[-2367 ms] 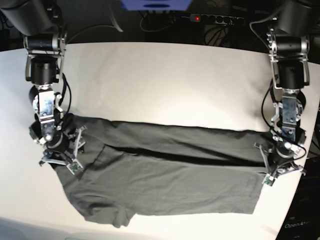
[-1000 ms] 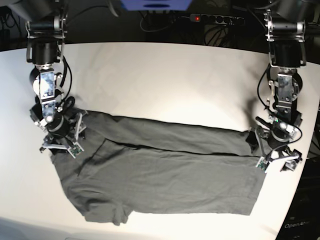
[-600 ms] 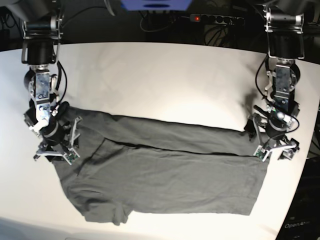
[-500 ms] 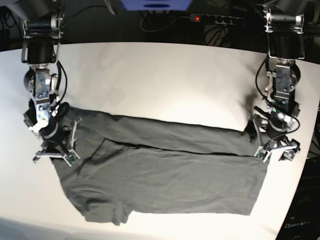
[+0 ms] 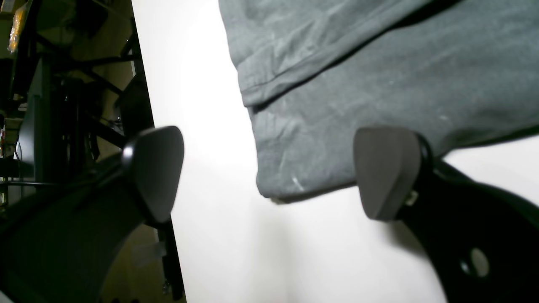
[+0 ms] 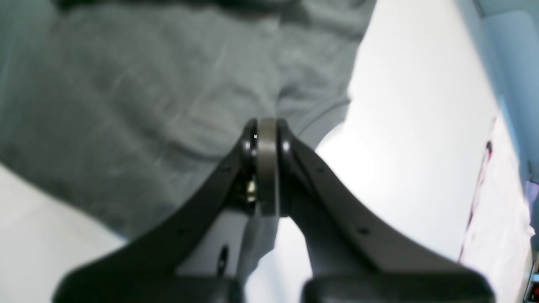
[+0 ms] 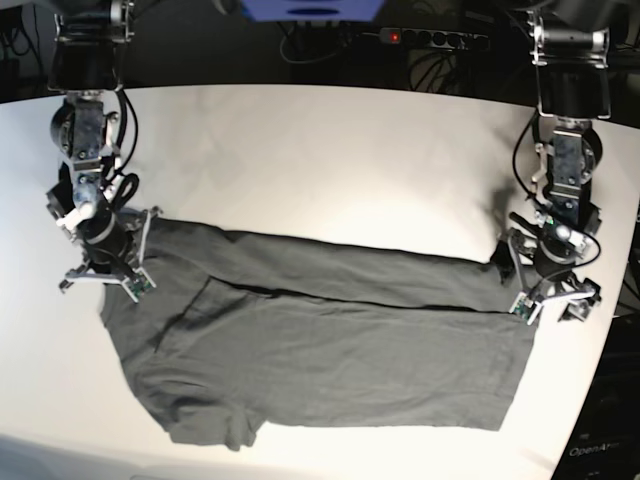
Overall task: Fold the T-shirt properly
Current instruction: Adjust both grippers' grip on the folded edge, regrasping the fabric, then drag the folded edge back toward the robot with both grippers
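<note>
The dark grey T-shirt [image 7: 330, 350] lies flat across the near half of the white table [image 7: 330, 160], its far part folded over in a long band. At the shirt's left edge in the base view, my right gripper [image 7: 100, 283] is shut above the fabric. Its wrist view shows the right gripper [image 6: 266, 139] with its jaws pressed together above the T-shirt [image 6: 147, 105]. My left gripper [image 7: 552, 302] stands open over the shirt's right end. Between the open fingers of the left gripper [image 5: 269, 172] lies the hem corner of the T-shirt [image 5: 379, 63].
A black power strip [image 7: 435, 38] and a blue object [image 7: 312, 8] sit behind the table's far edge. The table edge [image 5: 164, 235] runs close beside my left gripper, with dark frames beyond it.
My right gripper has closed above the shirt's left edge and shifted left and towards the back. The left gripper opened and moved slightly towards the back.
</note>
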`<state>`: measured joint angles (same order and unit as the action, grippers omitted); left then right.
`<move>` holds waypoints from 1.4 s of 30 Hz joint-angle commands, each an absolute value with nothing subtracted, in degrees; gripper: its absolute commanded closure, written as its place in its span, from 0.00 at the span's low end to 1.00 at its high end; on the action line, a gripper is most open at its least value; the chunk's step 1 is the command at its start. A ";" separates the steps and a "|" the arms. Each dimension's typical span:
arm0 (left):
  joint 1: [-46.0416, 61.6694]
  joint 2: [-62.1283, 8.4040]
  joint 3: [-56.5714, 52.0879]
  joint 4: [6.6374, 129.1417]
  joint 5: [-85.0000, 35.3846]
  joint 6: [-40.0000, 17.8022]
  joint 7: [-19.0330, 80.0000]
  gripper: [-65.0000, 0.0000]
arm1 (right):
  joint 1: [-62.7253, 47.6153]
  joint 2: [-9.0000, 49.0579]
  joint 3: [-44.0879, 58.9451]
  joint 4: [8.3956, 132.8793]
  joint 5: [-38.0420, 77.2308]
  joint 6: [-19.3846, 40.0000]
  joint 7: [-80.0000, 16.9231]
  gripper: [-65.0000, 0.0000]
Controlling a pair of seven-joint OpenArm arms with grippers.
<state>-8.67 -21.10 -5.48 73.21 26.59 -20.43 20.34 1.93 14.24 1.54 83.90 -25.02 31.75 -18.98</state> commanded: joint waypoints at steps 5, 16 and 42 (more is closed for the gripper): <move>-12.26 -21.76 -5.85 70.64 26.77 -19.74 19.38 0.03 | 2.33 13.93 1.71 84.79 -24.57 31.34 -17.89 0.99; -14.02 -21.76 -5.67 67.65 26.86 -19.74 19.30 0.45 | 2.51 13.41 1.63 77.58 -24.57 31.34 -15.08 0.99; -20.09 -21.49 -5.41 53.32 27.03 -19.47 14.46 0.87 | 1.27 13.49 1.63 77.58 -24.66 31.34 -15.43 0.99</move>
<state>-18.70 -20.67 -5.15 52.45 27.07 -20.05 15.25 0.67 12.69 1.43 76.77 -24.93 31.48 -15.57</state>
